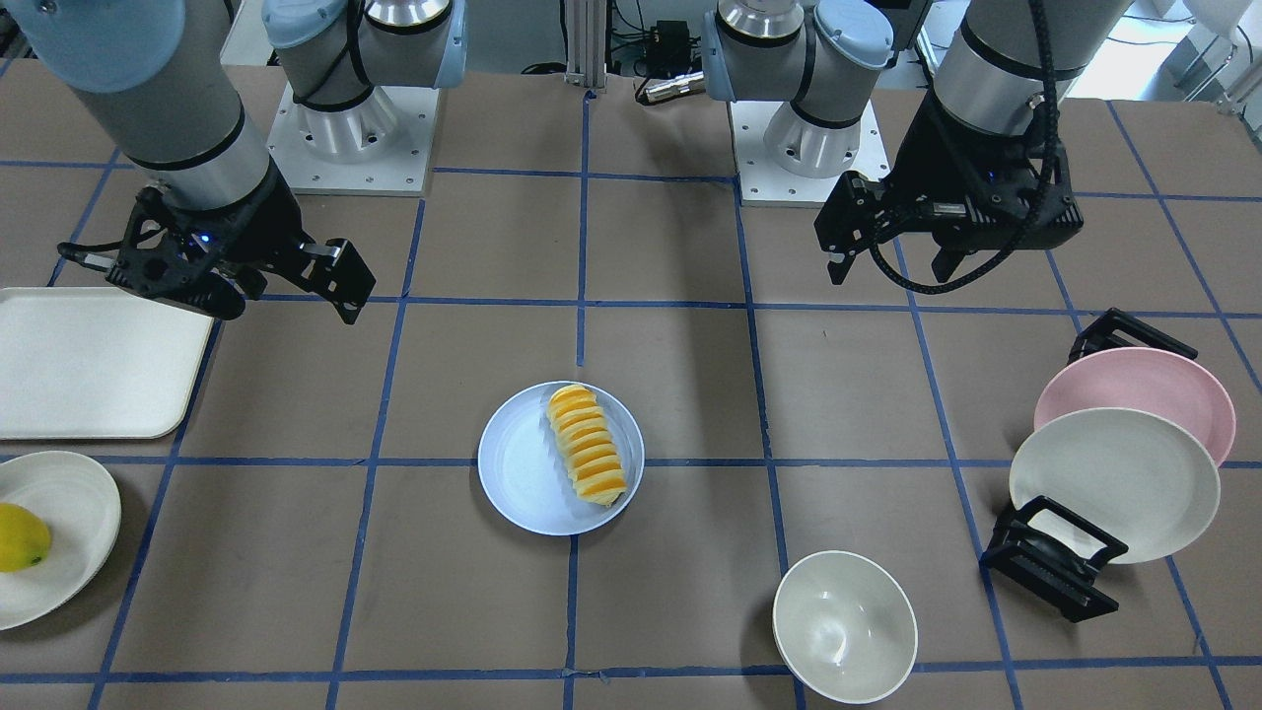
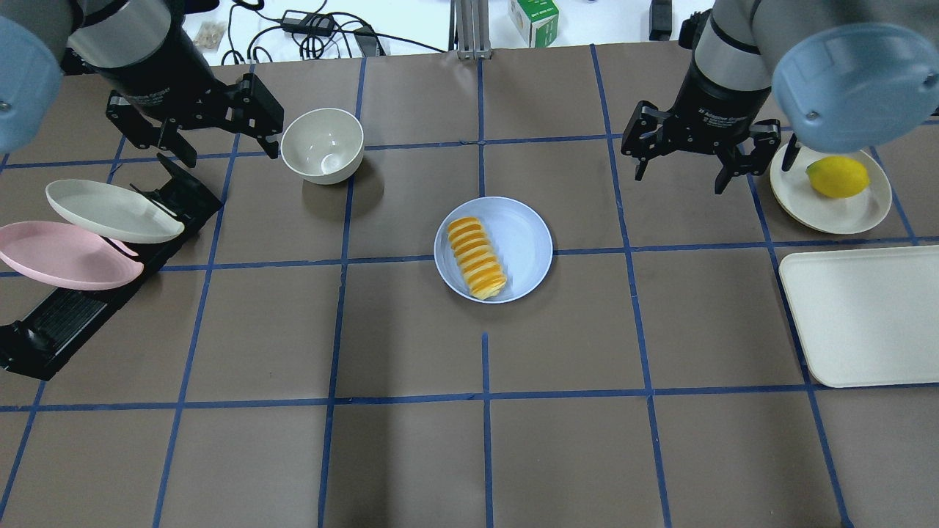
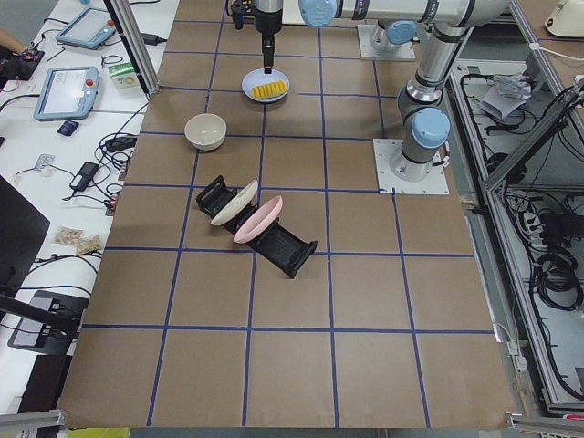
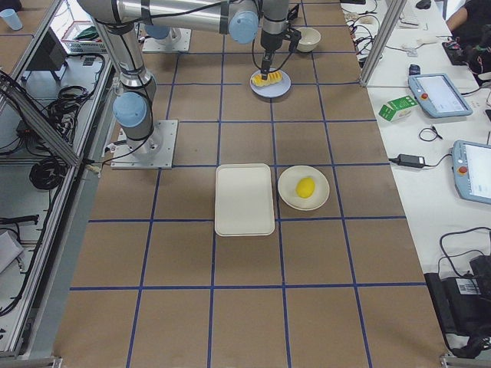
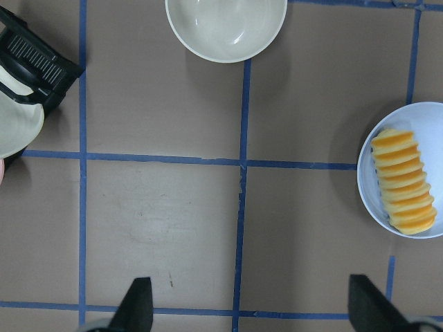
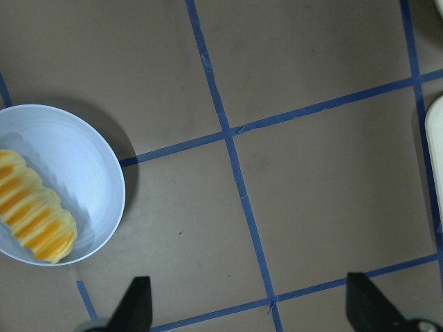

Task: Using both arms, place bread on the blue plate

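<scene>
The bread (image 1: 589,446), an orange-brown ridged loaf with pale yellow sides, lies on the pale blue plate (image 1: 518,463) at the table's middle, toward one side of it. They also show in the overhead view, bread (image 2: 477,258) on plate (image 2: 524,238), and in both wrist views: bread (image 5: 403,182), plate (image 5: 432,131); bread (image 6: 34,218), plate (image 6: 76,152). My left gripper (image 2: 231,150) (image 1: 892,268) is open and empty above the table, beside the bowl. My right gripper (image 2: 681,180) (image 1: 286,301) is open and empty, well apart from the plate.
A white bowl (image 2: 323,143) stands near my left gripper. A black rack (image 2: 66,315) holds a cream plate (image 2: 110,209) and a pink plate (image 2: 70,253) at the left. A cream tray (image 2: 866,315) and a lemon (image 2: 838,176) on a cream plate (image 2: 869,209) are at the right.
</scene>
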Robot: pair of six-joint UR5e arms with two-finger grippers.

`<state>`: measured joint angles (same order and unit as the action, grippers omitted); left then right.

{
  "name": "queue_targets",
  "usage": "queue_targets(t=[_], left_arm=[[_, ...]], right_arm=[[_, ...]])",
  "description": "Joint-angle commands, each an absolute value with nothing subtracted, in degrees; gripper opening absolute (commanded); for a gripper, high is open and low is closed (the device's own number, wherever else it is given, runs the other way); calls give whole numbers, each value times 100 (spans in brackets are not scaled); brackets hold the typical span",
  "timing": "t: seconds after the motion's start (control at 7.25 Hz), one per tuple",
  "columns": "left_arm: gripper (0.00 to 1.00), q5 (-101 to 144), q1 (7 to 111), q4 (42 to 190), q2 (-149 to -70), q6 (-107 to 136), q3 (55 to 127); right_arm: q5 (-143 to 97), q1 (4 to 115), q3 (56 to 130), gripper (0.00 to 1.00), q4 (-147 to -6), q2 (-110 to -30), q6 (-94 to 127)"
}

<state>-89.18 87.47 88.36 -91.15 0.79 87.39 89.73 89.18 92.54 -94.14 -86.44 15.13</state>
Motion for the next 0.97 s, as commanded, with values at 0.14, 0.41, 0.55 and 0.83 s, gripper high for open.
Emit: queue_targets(t=[0.14,0.41,0.55,0.83], left_arm=[[100,-8938,8745,8833,-9097,79,8745],[100,-8930,8745,8824,-9088,79,8763],[100,-8938,8754,8824,-9097,79,8780],[100,-8938,8754,8842,-9079,88,8780]], right_arm=[[8982,8850,9298,100,-9316,-9052,1503],[8965,8877,9325,100,-9308,-9192,1503],[8800,8973,9325,100,-9316,-9193,1503],[8859,9114,9334,100,-9325,-9150,1512]])
